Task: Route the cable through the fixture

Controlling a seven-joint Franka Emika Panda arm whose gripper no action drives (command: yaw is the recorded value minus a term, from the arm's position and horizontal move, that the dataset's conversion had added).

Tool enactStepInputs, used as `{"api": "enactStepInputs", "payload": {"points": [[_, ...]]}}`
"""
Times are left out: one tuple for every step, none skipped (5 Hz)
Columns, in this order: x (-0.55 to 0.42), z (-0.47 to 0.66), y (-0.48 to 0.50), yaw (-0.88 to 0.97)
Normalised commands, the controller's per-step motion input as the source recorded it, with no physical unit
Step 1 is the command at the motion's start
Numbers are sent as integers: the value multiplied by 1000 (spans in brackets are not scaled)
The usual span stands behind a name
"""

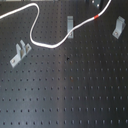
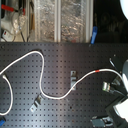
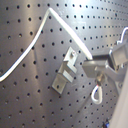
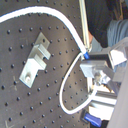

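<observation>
The white cable (image 1: 37,40) is lying in loose curves across the black perforated board (image 1: 70,90), and its red band (image 1: 96,17) is sitting just beside the gripper (image 1: 98,5) at the top edge of the first exterior view. Taking the middle grey clip (image 1: 70,22) as the landmark, the cable is passing right against it, while another clip (image 1: 20,52) is standing well apart toward the first exterior view's left and a third (image 1: 118,26) toward the first exterior view's right. In the first wrist view the gripper's fingers (image 3: 97,70) are pinching the cable's end, a short loop (image 3: 97,93) hanging from them near the clip.
</observation>
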Motion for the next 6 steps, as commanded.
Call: {"api": "enactStepInputs", "payload": {"points": [[-44,-1,9,14],[34,-13,-121,-173],[-25,176,-304,-827],[-56,34,-50,-26],[-129,40,3,0],[-559,124,-35,114]]}}
